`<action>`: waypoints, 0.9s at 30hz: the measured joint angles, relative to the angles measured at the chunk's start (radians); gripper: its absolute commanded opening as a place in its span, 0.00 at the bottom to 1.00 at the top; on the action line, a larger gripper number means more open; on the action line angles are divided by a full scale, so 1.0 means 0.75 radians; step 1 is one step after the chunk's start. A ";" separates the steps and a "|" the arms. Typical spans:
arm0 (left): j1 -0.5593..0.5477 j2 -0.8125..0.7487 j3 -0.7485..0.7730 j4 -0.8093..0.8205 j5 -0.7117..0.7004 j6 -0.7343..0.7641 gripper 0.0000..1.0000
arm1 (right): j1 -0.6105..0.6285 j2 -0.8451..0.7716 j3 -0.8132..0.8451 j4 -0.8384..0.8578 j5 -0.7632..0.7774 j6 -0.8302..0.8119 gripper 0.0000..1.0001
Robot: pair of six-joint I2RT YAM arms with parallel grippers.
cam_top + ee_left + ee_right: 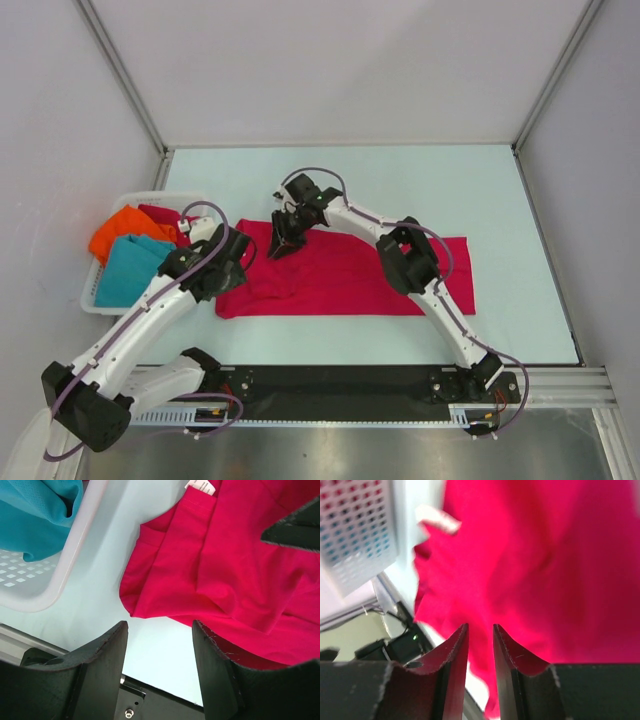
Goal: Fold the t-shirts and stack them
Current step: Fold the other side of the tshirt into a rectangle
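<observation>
One pale flat table (400, 180) bears the crimson red cloth t-shirt (340, 280), its near-left corner rumpled; left gripper (159, 630) spread above it, right gripper (480, 630) narrowly parted, apparently pinching nothing, at the far-left edge: flatten before folding.

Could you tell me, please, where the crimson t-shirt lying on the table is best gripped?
Probably the bunched end of the crimson red cloth t-shirt nearest the white slotted plastic basket, approached from above with the open left gripper. There the cloth is rumpled into raised folds a gripper can pinch; the rest lies mostly flat on the table.
</observation>
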 measured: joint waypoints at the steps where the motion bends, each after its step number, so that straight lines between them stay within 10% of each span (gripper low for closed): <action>1: 0.000 -0.001 0.000 -0.002 0.001 0.001 0.60 | -0.005 0.044 0.038 -0.008 -0.004 0.005 0.30; 27: 0.000 -0.066 0.021 0.010 0.026 0.013 0.60 | -0.494 0.249 0.432 -0.203 0.433 0.049 0.26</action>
